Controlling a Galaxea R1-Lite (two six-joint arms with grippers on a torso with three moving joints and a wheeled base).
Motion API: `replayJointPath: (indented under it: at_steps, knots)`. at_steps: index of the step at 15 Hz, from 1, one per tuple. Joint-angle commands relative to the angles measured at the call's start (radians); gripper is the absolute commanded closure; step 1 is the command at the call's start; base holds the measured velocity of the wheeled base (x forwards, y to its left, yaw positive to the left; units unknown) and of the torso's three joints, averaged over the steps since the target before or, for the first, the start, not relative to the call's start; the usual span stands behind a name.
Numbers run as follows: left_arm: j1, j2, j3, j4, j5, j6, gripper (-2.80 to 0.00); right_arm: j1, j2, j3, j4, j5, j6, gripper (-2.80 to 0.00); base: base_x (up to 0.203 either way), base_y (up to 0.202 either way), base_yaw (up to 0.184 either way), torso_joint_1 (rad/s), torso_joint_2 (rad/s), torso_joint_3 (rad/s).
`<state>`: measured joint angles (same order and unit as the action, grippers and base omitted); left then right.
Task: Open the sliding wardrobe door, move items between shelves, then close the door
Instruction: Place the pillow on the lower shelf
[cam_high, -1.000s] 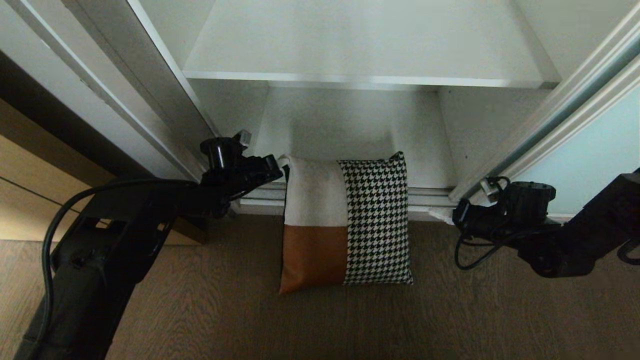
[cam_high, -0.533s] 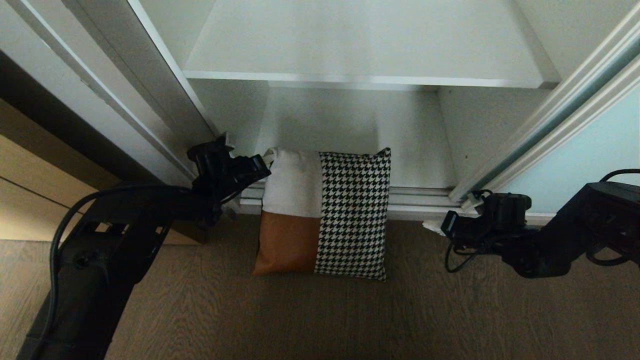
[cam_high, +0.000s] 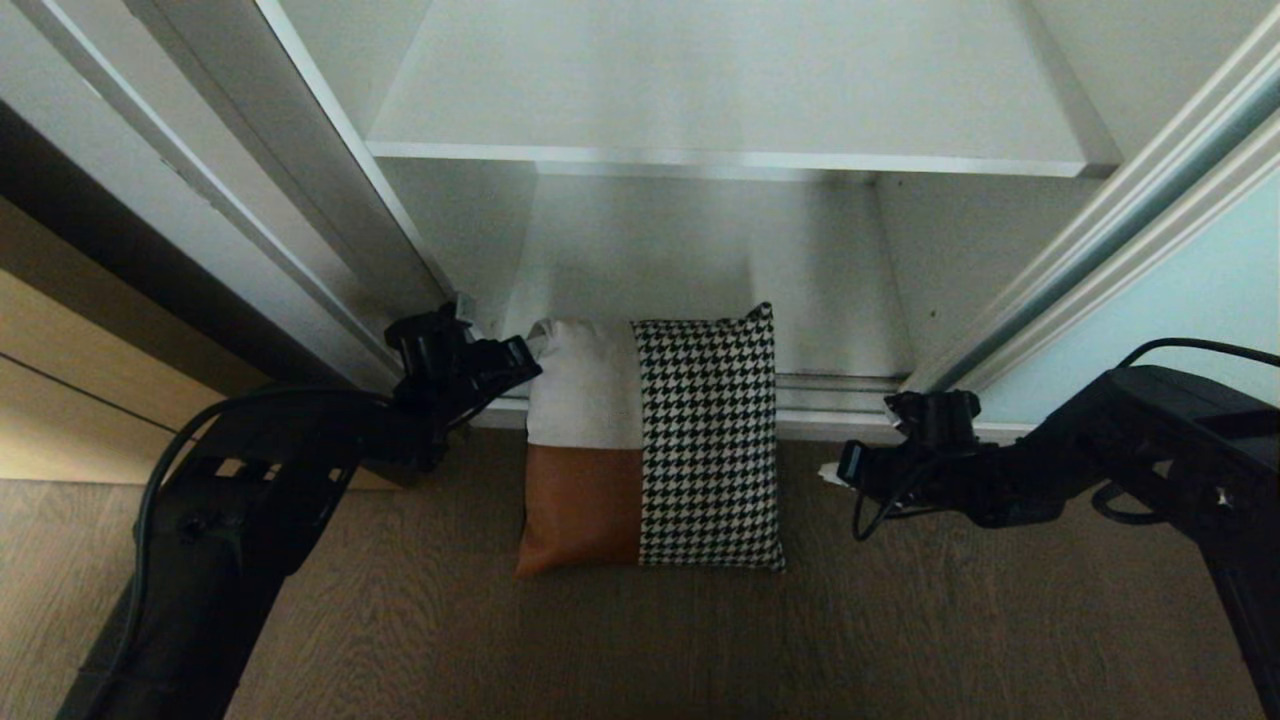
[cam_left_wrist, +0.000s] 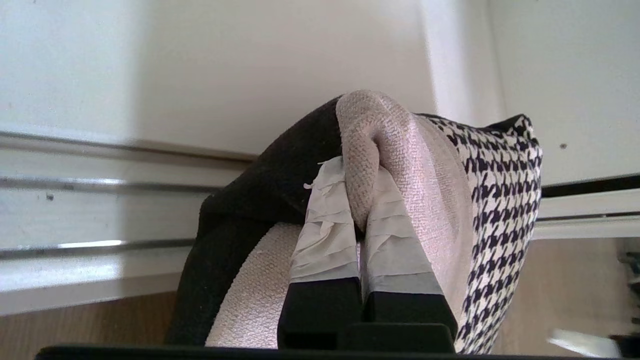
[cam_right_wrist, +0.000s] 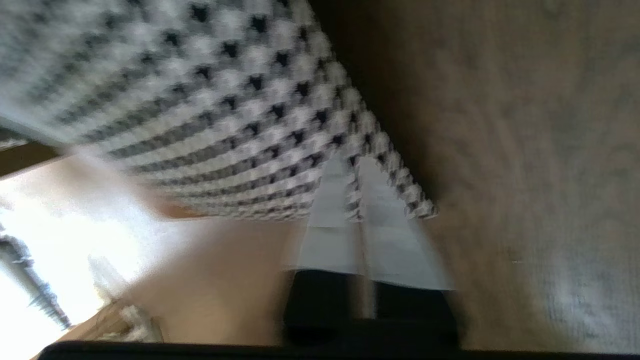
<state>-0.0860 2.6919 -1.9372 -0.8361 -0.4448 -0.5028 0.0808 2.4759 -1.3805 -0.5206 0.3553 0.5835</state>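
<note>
left gripper (cam_left_wrist: 360, 220) on pillow (cam_high: 650, 440) corner

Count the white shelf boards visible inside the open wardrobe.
2. The upper shelf spans the compartment near the top of the head view. The bottom shelf lies beneath it at floor level, with the cushion leaning over its front edge. Shelves higher up may be out of view.

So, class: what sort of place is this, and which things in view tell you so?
Most likely a bedroom or dressing area at home: a built-in wardrobe with white shelves, a frosted sliding door on floor rails, wood-look flooring, and a patchwork cushion.
</note>
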Motion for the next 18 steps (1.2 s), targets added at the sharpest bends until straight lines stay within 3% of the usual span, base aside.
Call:
replayJointPath:
  at_steps: [1,6,8,18]
  knots:
    - [0.000,0.010,0.000,-0.002,-0.003,-0.005,0.00,0.016,0.063,-0.086,0.056,-0.018,-0.005,-2.80,0.000,0.000,0.000,0.000,0.00,0.000]
    - [0.000,0.012,0.001,-0.002,-0.003,-0.022,0.00,0.069,0.159,-0.179,0.062,-0.031,-0.017,-2.80,0.000,0.000,0.000,0.000,0.00,0.000]
    - [0.000,0.016,0.001,-0.002,-0.003,-0.023,0.00,0.096,0.173,-0.187,0.062,-0.039,-0.081,-2.80,0.000,0.000,0.000,0.000,0.00,0.000]
    - [0.000,0.026,0.001,-0.005,-0.003,-0.033,0.00,0.134,0.250,-0.324,0.071,-0.014,-0.212,-2.80,0.000,0.000,0.000,0.000,0.00,0.000]
